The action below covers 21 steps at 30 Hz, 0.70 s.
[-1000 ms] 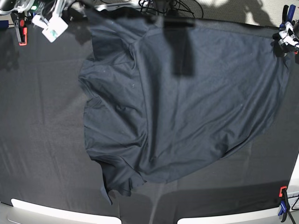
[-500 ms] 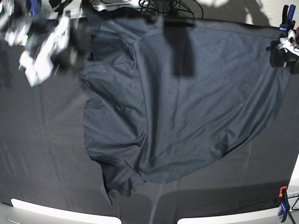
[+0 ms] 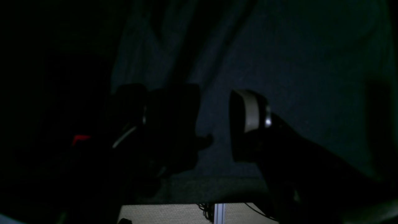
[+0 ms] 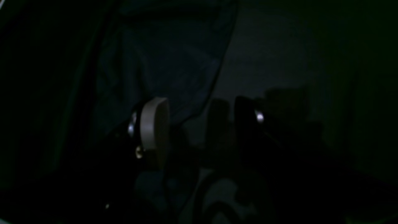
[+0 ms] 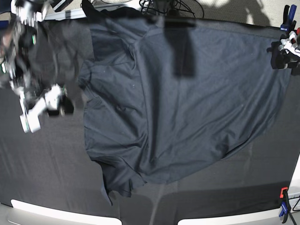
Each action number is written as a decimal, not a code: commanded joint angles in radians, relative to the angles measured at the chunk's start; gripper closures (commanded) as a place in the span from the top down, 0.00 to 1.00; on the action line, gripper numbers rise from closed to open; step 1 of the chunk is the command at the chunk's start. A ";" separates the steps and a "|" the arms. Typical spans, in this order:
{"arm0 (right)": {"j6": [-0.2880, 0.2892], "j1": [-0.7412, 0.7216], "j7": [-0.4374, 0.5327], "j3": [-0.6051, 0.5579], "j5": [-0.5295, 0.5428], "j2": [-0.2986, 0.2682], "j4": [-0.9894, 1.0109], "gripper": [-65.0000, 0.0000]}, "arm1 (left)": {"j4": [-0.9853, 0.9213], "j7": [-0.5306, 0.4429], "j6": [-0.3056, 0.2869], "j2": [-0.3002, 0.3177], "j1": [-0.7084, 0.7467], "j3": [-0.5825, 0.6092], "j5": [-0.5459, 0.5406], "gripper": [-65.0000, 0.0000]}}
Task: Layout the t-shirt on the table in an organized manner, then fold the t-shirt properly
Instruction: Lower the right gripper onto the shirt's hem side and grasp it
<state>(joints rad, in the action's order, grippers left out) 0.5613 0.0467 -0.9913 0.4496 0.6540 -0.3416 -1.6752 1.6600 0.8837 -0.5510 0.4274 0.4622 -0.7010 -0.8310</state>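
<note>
The slate-blue t-shirt (image 5: 187,103) lies spread over the middle of the black-clothed table (image 5: 42,159), its lower left part bunched in folds. In the base view my right gripper (image 5: 44,108) hangs blurred just left of the shirt, holding nothing. The right wrist view is dark, and there the right gripper (image 4: 199,124) stands open over the shirt's edge (image 4: 164,62). My left gripper (image 5: 285,50) sits at the shirt's far right corner. In the left wrist view the left gripper (image 3: 214,121) is open with shirt cloth (image 3: 295,62) and the table's back edge beyond it.
A red and blue clamp (image 5: 283,201) grips the table's front right edge, and another blue clamp (image 5: 287,16) stands at the back right. Cables (image 5: 164,5) lie behind the table. A pale rim (image 5: 47,210) runs along the front. A dark band (image 5: 183,47) crosses the shirt's top.
My right gripper has swung from the back left corner forward along the shirt's left side. The left gripper has risen and shifted a little, and the shirt has stayed where it was.
</note>
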 commanded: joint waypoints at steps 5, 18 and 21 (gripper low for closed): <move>-0.046 -0.196 0.015 -0.110 -0.078 -0.016 0.155 0.50 | 0.015 -0.021 -0.004 0.019 0.003 -0.007 -0.011 0.47; -0.128 -0.691 0.035 -0.280 -0.262 -0.016 0.789 0.50 | 0.015 -0.021 -0.004 0.018 0.003 -0.007 -0.008 0.47; -0.128 -0.768 0.074 -0.280 -0.262 -0.016 0.959 0.50 | 0.015 -0.021 -0.004 0.018 0.003 -0.007 -0.008 0.47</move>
<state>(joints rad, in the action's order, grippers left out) 0.4286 -0.6922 -0.9253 0.1665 0.3851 -0.3473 -0.6979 1.6600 0.8837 -0.5510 0.4278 0.4622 -0.7013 -0.8272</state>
